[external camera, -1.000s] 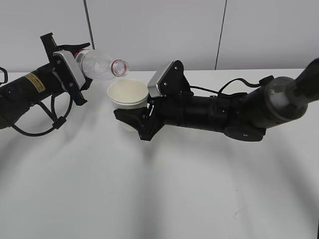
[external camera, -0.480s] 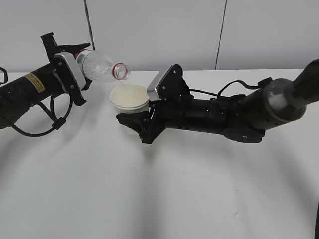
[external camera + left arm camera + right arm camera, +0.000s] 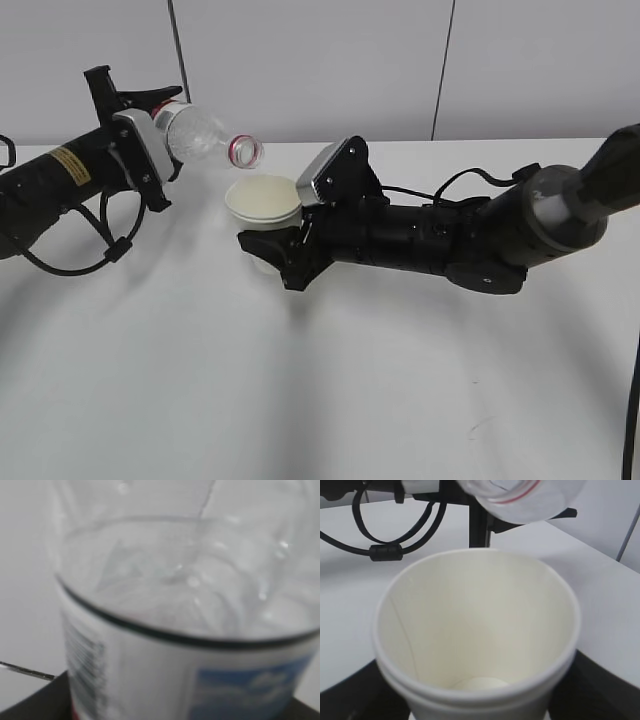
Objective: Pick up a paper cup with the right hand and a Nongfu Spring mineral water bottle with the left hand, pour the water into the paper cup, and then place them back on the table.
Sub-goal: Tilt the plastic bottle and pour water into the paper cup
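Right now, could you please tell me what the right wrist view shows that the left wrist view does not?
Only the right wrist view shows the paper cup, its inside looking dry, and the bottle's open mouth with its red ring above the cup. Only the left wrist view shows the label on the bottle close up. Both show the clear bottle and the white table.

We note a pale grey wall behind the scene, smooth and plain. Two thin dark seams split it into panels: one runs down at the left, a second slants slightly at the right. In the right wrist view a seam shows again at the far right edge. A black cable hangs along the lower right border of the exterior view, its ends out of sight.
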Robot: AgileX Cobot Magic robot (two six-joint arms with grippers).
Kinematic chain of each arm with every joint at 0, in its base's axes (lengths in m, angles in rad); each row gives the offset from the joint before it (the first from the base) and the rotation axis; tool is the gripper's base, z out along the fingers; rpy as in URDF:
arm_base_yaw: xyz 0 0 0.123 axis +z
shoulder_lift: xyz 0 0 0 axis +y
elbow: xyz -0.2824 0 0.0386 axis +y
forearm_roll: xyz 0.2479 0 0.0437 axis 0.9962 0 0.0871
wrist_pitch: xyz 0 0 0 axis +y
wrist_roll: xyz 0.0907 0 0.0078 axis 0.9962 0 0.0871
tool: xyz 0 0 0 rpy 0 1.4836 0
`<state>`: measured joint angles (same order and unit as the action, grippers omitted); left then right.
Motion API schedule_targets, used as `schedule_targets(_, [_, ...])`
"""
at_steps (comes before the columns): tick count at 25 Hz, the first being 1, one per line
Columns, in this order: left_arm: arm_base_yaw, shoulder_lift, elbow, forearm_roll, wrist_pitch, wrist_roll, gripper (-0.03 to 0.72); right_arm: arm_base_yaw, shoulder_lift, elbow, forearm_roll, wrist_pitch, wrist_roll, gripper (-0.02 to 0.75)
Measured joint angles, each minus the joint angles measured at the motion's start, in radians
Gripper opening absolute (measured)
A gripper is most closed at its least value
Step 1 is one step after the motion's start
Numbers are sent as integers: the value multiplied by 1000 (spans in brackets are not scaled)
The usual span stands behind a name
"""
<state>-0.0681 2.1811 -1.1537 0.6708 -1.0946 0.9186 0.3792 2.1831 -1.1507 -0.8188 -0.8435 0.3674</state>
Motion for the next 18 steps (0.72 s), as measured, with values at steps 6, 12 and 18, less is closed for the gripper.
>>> schedule_targets(6, [0, 0, 0, 0, 0, 42, 412, 0, 0, 0, 4, 2, 0, 512])
schedule_targets(12, [0, 0, 0, 0, 0, 61, 412, 0, 0, 0, 4, 16, 0, 513])
schedule_targets(18, [0, 0, 0, 0, 0, 86, 412, 0, 0, 0, 4, 34, 0, 512])
